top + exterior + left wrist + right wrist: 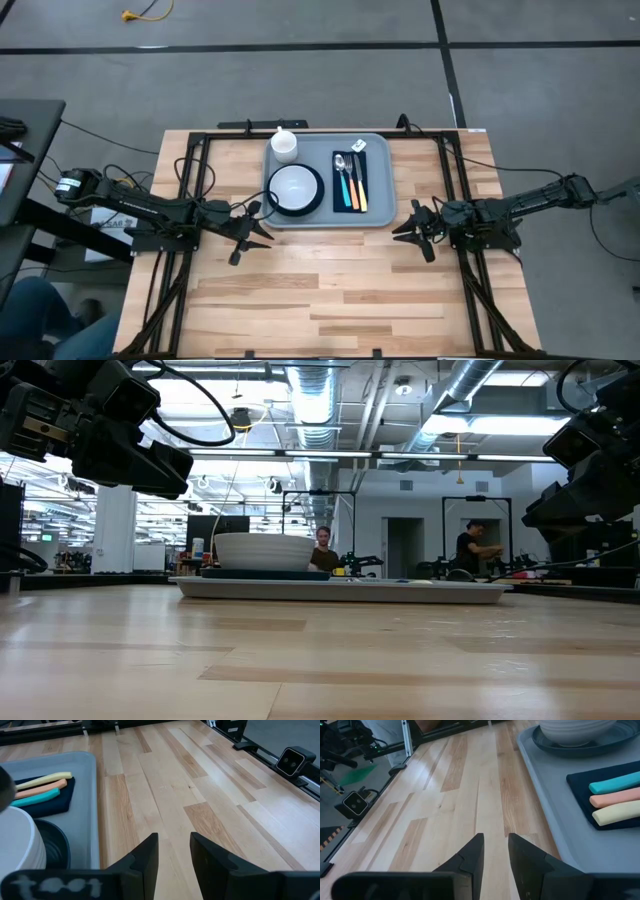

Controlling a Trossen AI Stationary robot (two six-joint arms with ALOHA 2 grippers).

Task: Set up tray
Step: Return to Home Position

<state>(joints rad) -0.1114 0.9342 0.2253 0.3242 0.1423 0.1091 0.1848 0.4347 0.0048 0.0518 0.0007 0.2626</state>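
Note:
The light blue-grey tray [380, 215] lies at the far middle of the wooden table. It carries a white cup [284, 143], a white bowl [293, 186] standing in a dark plate [319, 196], and a navy napkin [348, 205]. Three pieces of cutlery [351, 182] with teal, orange and yellow handles lie on the napkin. My left gripper [262, 235] hovers off the tray's near left corner, its fingers [150, 851] a little apart over bare wood. My right gripper [398, 230] hovers off the near right corner, also slightly open with nothing between its fingers [472, 851].
Black frame rails [190, 180] run along the table's left, right and far edges. Small camera blocks [292, 761] [354, 803] sit at the side edges. Bare wood [330, 290] fills the table's near half. People [323, 550] [470, 550] show in the room behind.

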